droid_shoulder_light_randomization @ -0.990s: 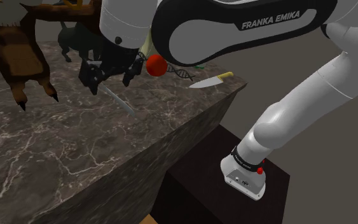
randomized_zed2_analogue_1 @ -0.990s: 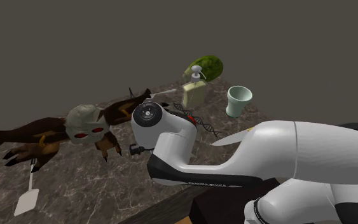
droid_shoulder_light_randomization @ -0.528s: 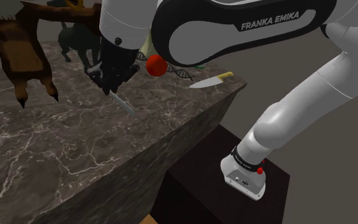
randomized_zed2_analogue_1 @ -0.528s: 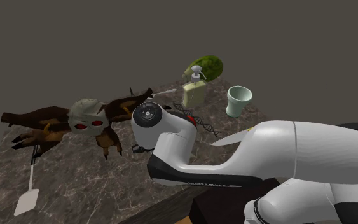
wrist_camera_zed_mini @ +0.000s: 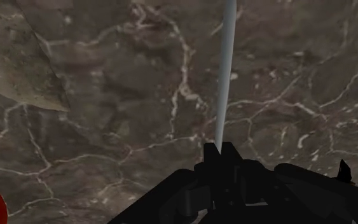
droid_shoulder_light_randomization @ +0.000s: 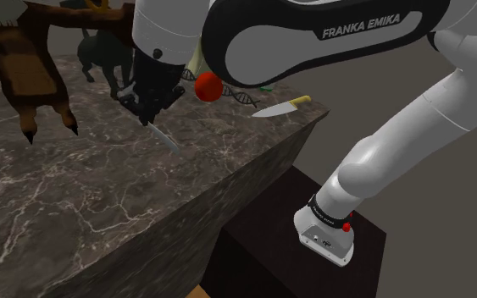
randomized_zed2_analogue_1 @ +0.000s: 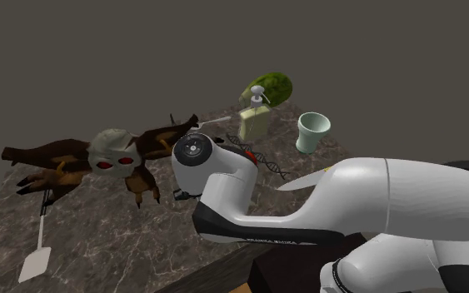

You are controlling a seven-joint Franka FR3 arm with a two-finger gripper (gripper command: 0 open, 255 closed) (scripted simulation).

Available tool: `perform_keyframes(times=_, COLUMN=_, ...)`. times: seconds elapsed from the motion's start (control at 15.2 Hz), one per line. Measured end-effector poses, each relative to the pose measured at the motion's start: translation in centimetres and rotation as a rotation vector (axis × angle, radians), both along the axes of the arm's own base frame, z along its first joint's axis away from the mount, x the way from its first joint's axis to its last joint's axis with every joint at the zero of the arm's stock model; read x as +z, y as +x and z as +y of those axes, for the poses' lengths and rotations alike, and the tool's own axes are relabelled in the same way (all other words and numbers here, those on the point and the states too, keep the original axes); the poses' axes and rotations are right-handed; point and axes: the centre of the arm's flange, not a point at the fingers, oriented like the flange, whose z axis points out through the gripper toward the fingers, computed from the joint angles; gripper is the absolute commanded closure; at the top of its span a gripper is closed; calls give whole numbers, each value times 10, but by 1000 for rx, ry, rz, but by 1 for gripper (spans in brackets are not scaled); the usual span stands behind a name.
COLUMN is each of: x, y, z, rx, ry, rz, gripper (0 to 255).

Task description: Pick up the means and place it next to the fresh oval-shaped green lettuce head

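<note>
1. Arm (droid_shoulder_light_randomization: 253, 51), lettered "FRANKA EMIKA", reaches over the marble counter (droid_shoulder_light_randomization: 101, 195).
2. Lettuce (randomized_zed2_analogue_1: 271, 86) sits at the counter's far edge, on the second exterior view's right.
3. Gripper (wrist_camera_zed_mini: 220, 153) has its jaws clamped on one end of the thin rod (wrist_camera_zed_mini: 227, 70) at mid-counter. A straight, high lift should clear the clutter.

Counter (droid_shoulder_light_randomization: 101, 195): dark brown-grey marble with pale veining, thick slab, square front edge. Behind it is a plain, flat grey-brown wall (randomized_zed2_analogue_1: 99, 58), unbroken. Lighting is dim and even, with soft shadows.
</note>
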Motion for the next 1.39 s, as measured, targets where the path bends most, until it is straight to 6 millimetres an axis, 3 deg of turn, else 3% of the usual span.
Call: perform_keyframes(times=1.39, x=107, y=0, z=1, rx=1, ry=-1, rz=3, gripper=255)
